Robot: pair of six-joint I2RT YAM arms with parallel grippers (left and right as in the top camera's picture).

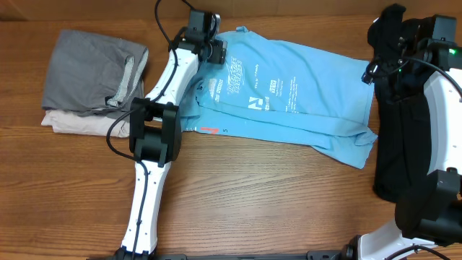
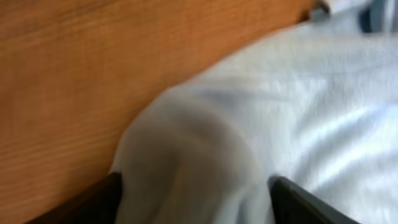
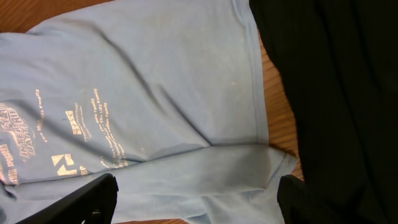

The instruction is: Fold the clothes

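Found left gripper (image 2: 194, 180) spread wide, with a raised fold of the light blue T-shirt (image 2: 323, 106) bulging between its fingers (image 2: 93, 202). Cannot confirm contact between pads and cloth; nothing seen clamped. Located it, per overhead view, low over the shirt's far-left corner.

Found right gripper (image 3: 196, 183) likewise spread wide and holding nothing, hanging above the shirt's right-hand hem, just beside the long black garment (image 3: 336, 93).

Noted T-shirt lying on the wooden table (image 1: 274, 195), centre to far side, stretched sideways with chest lettering (image 1: 242, 79) facing up and hem toward the right. Noted near edge doubled over in a long band, rumpled at the near-right corner. Noted hem meeting the black garment at the far end, with a sliver of bare wood between them nearer in.

Recorded a grey folded garment (image 1: 90, 68) stacked on a beige one (image 1: 68, 123) at far left, apart from the shirt, with the left arm between.
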